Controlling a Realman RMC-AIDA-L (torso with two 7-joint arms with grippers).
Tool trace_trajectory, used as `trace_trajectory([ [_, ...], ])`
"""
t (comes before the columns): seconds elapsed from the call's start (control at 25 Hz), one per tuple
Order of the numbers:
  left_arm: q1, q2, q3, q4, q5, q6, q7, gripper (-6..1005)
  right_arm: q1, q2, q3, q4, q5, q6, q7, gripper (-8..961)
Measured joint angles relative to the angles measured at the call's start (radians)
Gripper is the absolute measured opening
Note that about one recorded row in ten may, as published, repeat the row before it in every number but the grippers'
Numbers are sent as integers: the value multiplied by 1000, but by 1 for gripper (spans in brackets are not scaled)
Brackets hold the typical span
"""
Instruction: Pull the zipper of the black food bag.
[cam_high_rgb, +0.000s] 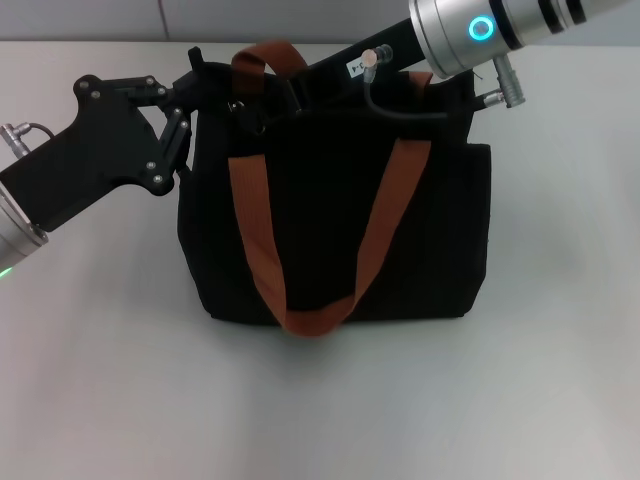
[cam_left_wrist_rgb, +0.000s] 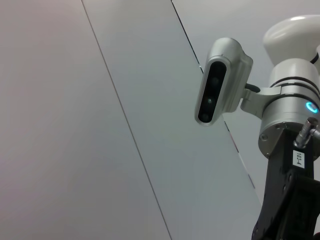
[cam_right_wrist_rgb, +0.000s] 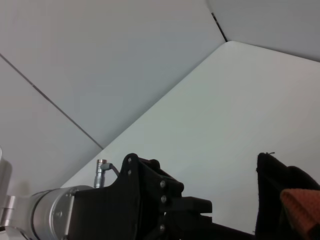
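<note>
The black food bag (cam_high_rgb: 330, 230) stands upright in the middle of the table, with two orange-brown handles (cam_high_rgb: 375, 225). My left gripper (cam_high_rgb: 193, 88) is at the bag's top left corner. It also shows in the right wrist view (cam_right_wrist_rgb: 197, 212), next to the bag's corner (cam_right_wrist_rgb: 280, 190). My right gripper (cam_high_rgb: 285, 88) reaches in from the upper right and lies over the bag's top edge, black against black. Its body shows in the left wrist view (cam_left_wrist_rgb: 290, 200). The zipper pull is hidden among the grippers and the handle at the bag's top.
The bag stands on a pale grey table (cam_high_rgb: 540, 380) that runs on to the front and both sides. A wall stands behind it (cam_high_rgb: 300, 20). The left wrist view shows my right wrist camera (cam_left_wrist_rgb: 220, 82).
</note>
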Motion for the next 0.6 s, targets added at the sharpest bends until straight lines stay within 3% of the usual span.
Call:
trace_trajectory([
  [0.6, -11, 0, 0, 0, -5, -8, 0, 60, -5, 1, -15, -62, -77, 2, 95, 0],
])
